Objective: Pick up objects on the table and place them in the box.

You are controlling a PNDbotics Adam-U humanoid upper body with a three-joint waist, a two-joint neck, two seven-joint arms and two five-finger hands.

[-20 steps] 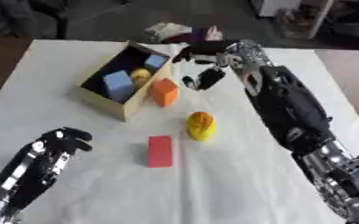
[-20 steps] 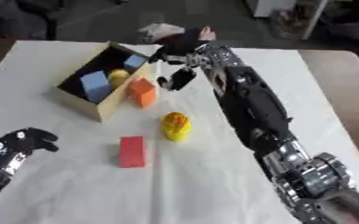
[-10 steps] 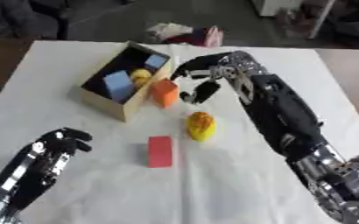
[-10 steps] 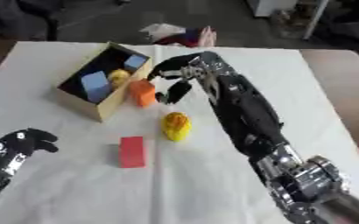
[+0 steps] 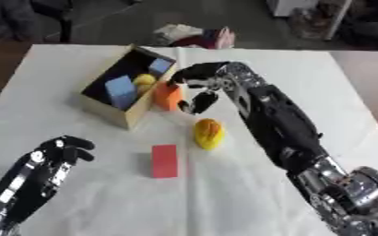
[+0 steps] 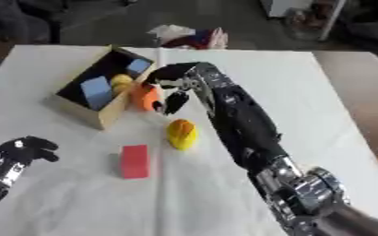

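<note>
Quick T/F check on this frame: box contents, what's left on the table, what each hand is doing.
1. The open cardboard box holds a blue block and a yellow object. True.
2. The flat red block lies in the box. False: on the white tablecloth.
3. The right hand is by the orange object beside the box. True.
4. The left hand holds the yellow toy. False: it holds nothing, near the lower left corner.
</note>
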